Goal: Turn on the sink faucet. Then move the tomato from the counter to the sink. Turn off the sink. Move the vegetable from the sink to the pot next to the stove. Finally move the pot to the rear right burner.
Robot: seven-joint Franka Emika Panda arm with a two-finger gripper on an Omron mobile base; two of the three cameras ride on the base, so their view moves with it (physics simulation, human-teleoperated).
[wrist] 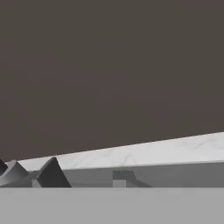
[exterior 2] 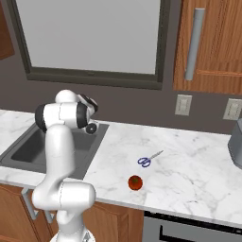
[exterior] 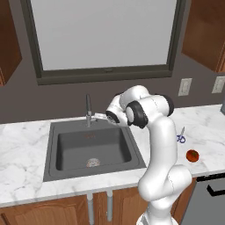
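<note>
The arm (exterior: 160,145) folds forward, its end effector (exterior: 93,116) extended leftward, level.

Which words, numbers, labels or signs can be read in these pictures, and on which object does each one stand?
None: no readable text in any view.
The wall outlets, the scissors, the tomato, the faucet and the sink carry no lettering.
The appliance at the right edge is cut off, and its visible part shows no mark.

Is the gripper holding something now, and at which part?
Cannot be told: the gripper reaches the faucet base, but contact is unclear. The tomato lies on the counter.
</note>
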